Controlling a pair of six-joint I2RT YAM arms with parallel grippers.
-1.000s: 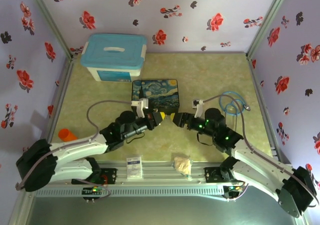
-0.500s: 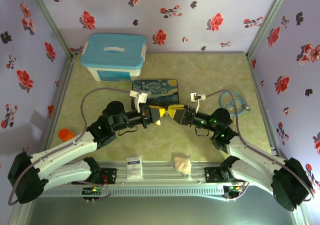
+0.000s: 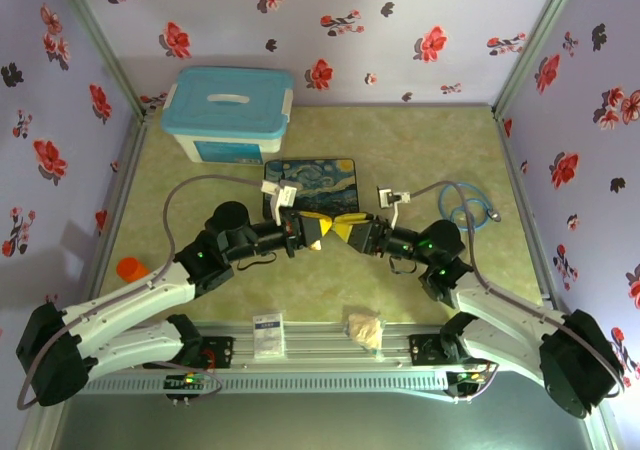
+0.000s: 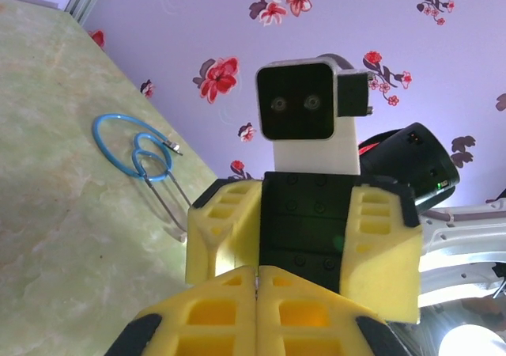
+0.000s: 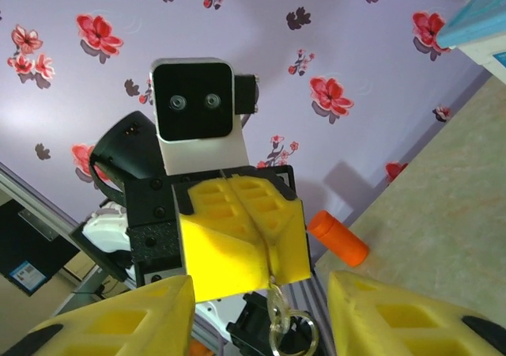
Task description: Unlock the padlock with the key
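An orange cylinder lies at the left edge of the table, beside the left arm's upper link. The left arm runs from its base at the lower left up and rightward across the table, elbow bent and forearm nearly level. It ends at the left gripper, just in front of the starry-night box. A blue-lidded storage bin stands behind that box, toward the back left.

In the left wrist view the left gripper's yellow fingers are pressed together along a thin seam. From the right wrist camera, the key is a thin silver piece hanging down from that seam. Ring-shaped loops dangle at its lower end, and its finer form is too small to make out.

The right gripper points straight back at the left one, tip to tip and almost touching it in the top view. Its yellow fingers are spread wide apart and grip nothing. In the right wrist view the dangling key sits between them.

The right arm mirrors the left, climbing from the lower right with a bent elbow and a level forearm. A white card box and a beige paper wad lie at the near edge between the two bases. A coiled blue cable rests on the table to the right of the right wrist.
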